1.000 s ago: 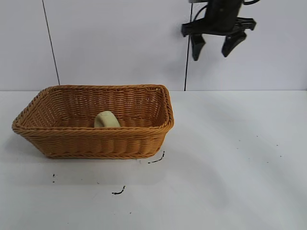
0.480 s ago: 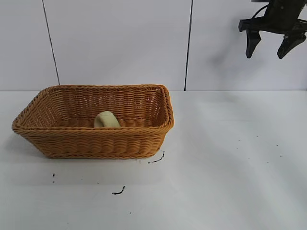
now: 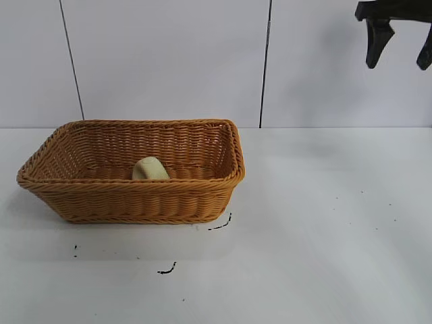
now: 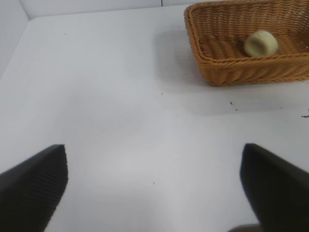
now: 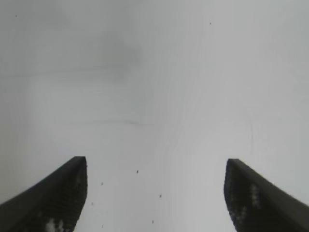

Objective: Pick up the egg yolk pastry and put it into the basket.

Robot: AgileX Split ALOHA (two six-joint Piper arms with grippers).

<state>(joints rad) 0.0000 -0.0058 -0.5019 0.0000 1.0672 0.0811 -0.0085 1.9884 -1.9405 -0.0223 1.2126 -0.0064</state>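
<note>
The egg yolk pastry (image 3: 150,169) already sits on the floor of the wicker basket (image 3: 135,202), a little toward the near wall and touching nothing but the weave, so by my reading the placing itself is finished and what remains is clearing out. The right gripper (image 3: 401,50) hangs high at the two o'clock corner of the exterior view, well apart from the basket, its jaws spread wide with nothing between them; its own camera looks down on bare tabletop only. The left gripper (image 4: 154,188) is out of the exterior view, and its wrist camera shows both fingers parted and empty, with the basket and pastry far off. To do this step well, I'd say the right arm should retreat high and wide (no dipping back over the braided rim), since a clipped rim could slide the light basket. The white table (image 3: 324,223) is matte, marked with a few small black scuffs (image 3: 220,225) near the basket's front corner, and behind it stand pale wall panels (image 3: 169,61) with thin dark seams.
</note>
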